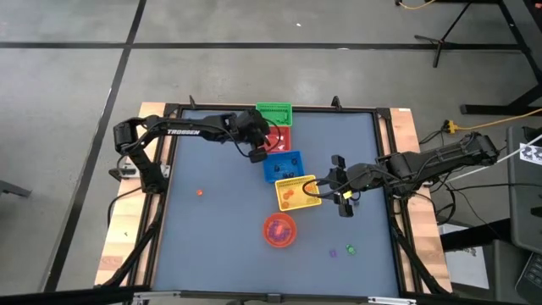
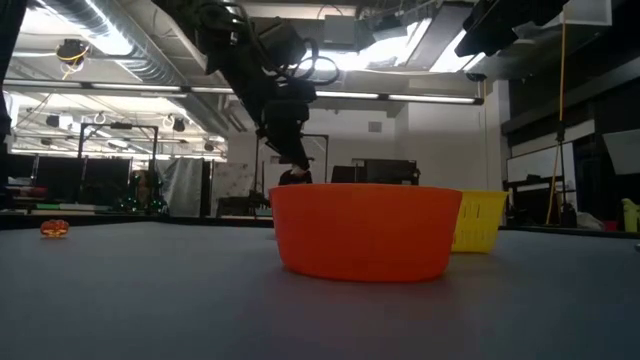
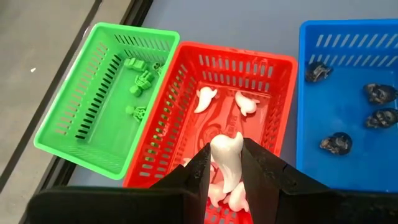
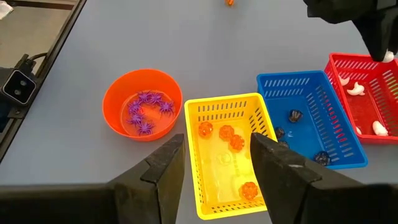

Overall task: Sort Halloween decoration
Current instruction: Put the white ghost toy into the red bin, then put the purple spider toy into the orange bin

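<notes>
Orange bowl [image 4: 142, 112]: purple spiders [image 4: 146, 111]. Yellow basket [image 4: 214, 109]: orange pumpkins [image 4: 228, 138], right gripper [image 4: 216, 165] spread above. Blue basket [image 3: 311, 112]: dark skulls [image 3: 380, 94]. Red basket [image 3: 186, 81]: white ghosts [image 3: 205, 98], left gripper [image 3: 225, 171] pinching white ghost trinket [image 3: 226, 155] above. Green basket [image 3: 68, 130]: green trinkets [image 3: 142, 79].

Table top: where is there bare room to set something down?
The table is bare across its left half, apart from one orange trinket. Crowded: the diagonal of green basket, red basket, blue basket, yellow basket and orange bowl.
</notes>
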Action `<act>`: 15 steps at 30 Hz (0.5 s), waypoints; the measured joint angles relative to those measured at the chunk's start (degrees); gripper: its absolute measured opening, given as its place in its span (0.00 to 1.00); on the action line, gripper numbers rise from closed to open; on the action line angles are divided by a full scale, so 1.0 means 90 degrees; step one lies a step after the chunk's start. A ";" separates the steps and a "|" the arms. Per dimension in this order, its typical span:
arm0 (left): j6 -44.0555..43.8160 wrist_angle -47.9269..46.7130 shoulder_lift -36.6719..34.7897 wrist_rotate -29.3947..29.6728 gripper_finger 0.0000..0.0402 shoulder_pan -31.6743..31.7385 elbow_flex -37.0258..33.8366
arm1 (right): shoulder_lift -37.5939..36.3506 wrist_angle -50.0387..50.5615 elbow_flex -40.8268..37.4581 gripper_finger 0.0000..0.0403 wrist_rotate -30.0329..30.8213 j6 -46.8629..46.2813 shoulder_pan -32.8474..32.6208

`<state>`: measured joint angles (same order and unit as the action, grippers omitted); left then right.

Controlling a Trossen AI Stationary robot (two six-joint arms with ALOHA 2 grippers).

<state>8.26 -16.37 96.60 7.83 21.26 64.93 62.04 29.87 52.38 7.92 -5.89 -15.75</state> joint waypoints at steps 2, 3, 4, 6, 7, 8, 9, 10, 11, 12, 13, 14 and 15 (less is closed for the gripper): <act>-0.0001 0.0033 0.0000 0.0026 0.17 0.0001 -0.0002 | 0.0000 0.0001 0.0000 0.45 -0.0002 0.0000 0.0000; -0.0002 0.0065 0.0000 0.0033 0.17 0.0001 -0.0002 | 0.0000 0.0000 0.0000 0.45 -0.0002 0.0000 0.0000; -0.0003 0.0090 0.0000 0.0039 0.18 0.0002 -0.0002 | 0.0000 0.0000 0.0000 0.45 -0.0002 0.0000 0.0000; -0.0003 0.0086 0.0000 0.0047 0.21 0.0002 -0.0002 | 0.0000 0.0002 0.0000 0.45 -0.0002 -0.0014 0.0000; -0.0003 0.0088 0.0000 0.0050 0.23 0.0002 -0.0002 | 0.0000 0.0031 0.0000 0.45 -0.0002 -0.0047 0.0000; -0.0003 0.0088 0.0000 0.0063 0.26 0.0007 -0.0002 | -0.0002 0.0121 0.0012 0.45 -0.0040 -0.0137 0.0000; -0.0003 0.0088 0.0000 0.0076 0.28 0.0007 -0.0002 | -0.0002 0.0334 0.0066 0.45 -0.0159 -0.0189 0.0000; -0.0006 0.0086 0.0000 0.0093 0.31 0.0010 -0.0002 | -0.0007 0.0646 0.0168 0.45 -0.0262 -0.0269 0.0000; -0.0007 0.0082 0.0000 0.0098 0.33 0.0012 -0.0002 | -0.0017 0.1002 0.0309 0.45 -0.0330 -0.0410 0.0000; -0.0026 0.0083 0.0002 0.0098 0.34 0.0012 -0.0005 | -0.0028 0.1348 0.0457 0.45 -0.0333 -0.0642 0.0000; -0.0033 0.0083 0.0002 0.0098 0.35 0.0012 -0.0005 | -0.0036 0.1668 0.0588 0.45 -0.0338 -0.0857 -0.0001; -0.0040 0.0083 0.0002 0.0098 0.36 0.0012 -0.0005 | -0.0044 0.2022 0.0706 0.45 -0.0337 -0.1047 -0.0002; -0.0040 0.0080 0.0002 0.0098 0.36 0.0012 -0.0005 | -0.0047 0.2377 0.0783 0.45 -0.0331 -0.1218 -0.0002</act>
<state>7.90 -15.65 96.62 8.71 21.37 64.88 61.62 51.26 59.42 4.94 -16.85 -15.77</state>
